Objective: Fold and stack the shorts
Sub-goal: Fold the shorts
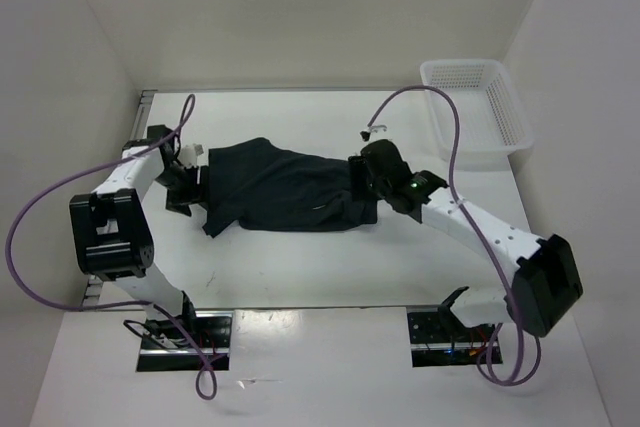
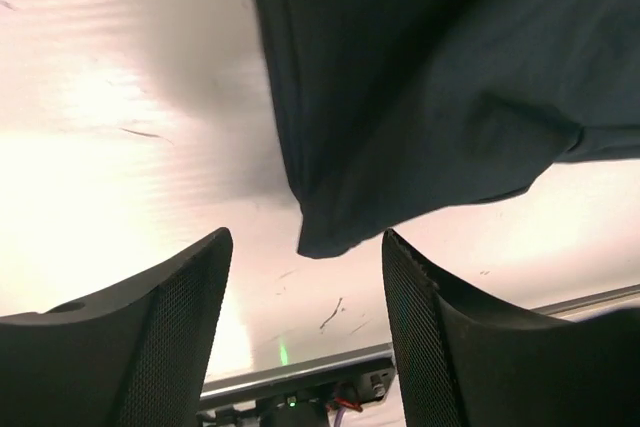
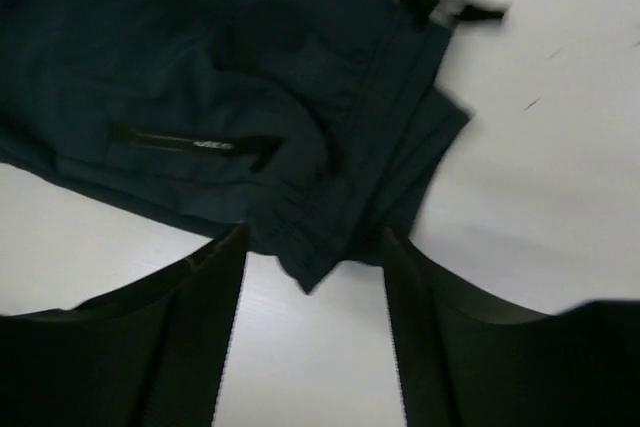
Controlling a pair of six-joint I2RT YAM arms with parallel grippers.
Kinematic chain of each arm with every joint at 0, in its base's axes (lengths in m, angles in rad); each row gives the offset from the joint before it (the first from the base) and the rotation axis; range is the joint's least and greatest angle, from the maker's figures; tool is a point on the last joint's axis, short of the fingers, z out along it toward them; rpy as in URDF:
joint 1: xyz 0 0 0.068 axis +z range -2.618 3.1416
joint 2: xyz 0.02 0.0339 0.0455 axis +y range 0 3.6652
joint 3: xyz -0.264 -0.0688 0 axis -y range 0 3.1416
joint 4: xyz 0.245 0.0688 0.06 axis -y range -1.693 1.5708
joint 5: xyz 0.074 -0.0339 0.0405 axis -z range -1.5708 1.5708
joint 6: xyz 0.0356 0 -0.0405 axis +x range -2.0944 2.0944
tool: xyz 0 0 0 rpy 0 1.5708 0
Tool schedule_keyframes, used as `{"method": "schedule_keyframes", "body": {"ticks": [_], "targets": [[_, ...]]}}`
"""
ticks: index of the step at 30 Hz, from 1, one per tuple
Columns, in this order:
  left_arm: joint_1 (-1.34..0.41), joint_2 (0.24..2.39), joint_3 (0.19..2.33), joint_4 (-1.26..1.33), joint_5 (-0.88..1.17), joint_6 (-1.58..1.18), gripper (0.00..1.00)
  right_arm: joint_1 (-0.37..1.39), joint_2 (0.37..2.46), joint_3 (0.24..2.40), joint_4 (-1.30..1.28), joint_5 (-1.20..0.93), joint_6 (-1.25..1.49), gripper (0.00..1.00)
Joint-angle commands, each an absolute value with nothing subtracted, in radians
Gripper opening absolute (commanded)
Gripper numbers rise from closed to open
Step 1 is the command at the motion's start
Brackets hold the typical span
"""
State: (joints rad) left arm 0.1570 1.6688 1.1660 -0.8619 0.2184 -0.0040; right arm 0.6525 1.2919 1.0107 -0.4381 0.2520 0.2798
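Top external: flanking spread shorts (image 1: 285,187) left and right, jaws wide, empty; needing fresh grips before folding.

So the shorts (image 1: 285,187) were lying spread across the middle of the white table (image 1: 300,267), dark and a bit crumpled, running left to right in the frame. The left gripper (image 1: 192,185) sat right at their left edge, and the right gripper (image 1: 362,173) was over their right end. Could make out the fingers from up there. A white mesh basket (image 1: 505,112) sat in the upper right, well apart from the shorts. Purple cables (image 1: 40,217) looped off both arms.
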Motion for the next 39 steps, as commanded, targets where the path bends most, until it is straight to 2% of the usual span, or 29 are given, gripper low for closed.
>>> {"method": "schedule_keyframes", "body": {"ticks": [1, 2, 4, 9, 16, 20, 24, 25, 28, 30, 33, 35, 39], "targets": [[0.181, 1.718, 1.198, -0.882, 0.316, 0.000, 0.69, 0.608, 1.370, 0.954, -0.399, 0.183, 0.677, 0.58], [0.207, 1.761, 1.209, -0.882, 0.325, 0.000, 0.69, 0.598, 1.370, 0.916, -0.358, 0.167, 0.714, 0.52], [0.219, 1.825, 1.209, -0.855, 0.356, 0.000, 0.69, 0.575, 1.341, 0.879, -0.313, 0.167, 0.820, 0.46], [0.219, 1.893, 1.239, -0.833, 0.422, 0.000, 0.74, 0.555, 1.331, 0.856, -0.273, 0.190, 0.888, 0.46], [0.219, 1.960, 1.230, -0.824, 0.445, 0.000, 0.75, 0.503, 1.429, 0.770, -0.206, 0.077, 0.936, 0.55], [0.219, 1.983, 1.190, -0.815, 0.426, 0.000, 0.69, 0.456, 1.514, 0.770, -0.206, 0.025, 0.936, 0.64], [0.219, 1.983, 1.181, -0.815, 0.416, 0.000, 0.47, 0.445, 1.548, 0.770, -0.164, -0.020, 0.917, 0.65], [0.219, 1.983, 1.181, -0.815, 0.416, 0.000, 0.45, 0.445, 1.574, 0.781, -0.164, -0.031, 0.917, 0.65], [0.219, 1.983, 1.181, -0.815, 0.416, 0.000, 0.41, 0.445, 1.594, 0.792, -0.164, -0.040, 0.894, 0.60], [0.219, 1.983, 1.181, -0.815, 0.416, 0.000, 0.39, 0.445, 1.594, 0.801, -0.164, -0.025, 0.884, 0.50], [0.219, 1.983, 1.172, -0.815, 0.416, 0.000, 0.38, 0.445, 1.582, 0.810, -0.193, 0.004, 0.851, 0.49], [0.219, 1.993, 1.172, -0.805, 0.407, 0.000, 0.38, 0.445, 1.571, 0.827, -0.244, 0.034, 0.830, 0.54], [0.219, 1.993, 1.172, -0.805, 0.407, 0.000, 0.38, 0.445, 1.508, 0.859, -0.287, 0.084, 0.795, 0.57]]}}
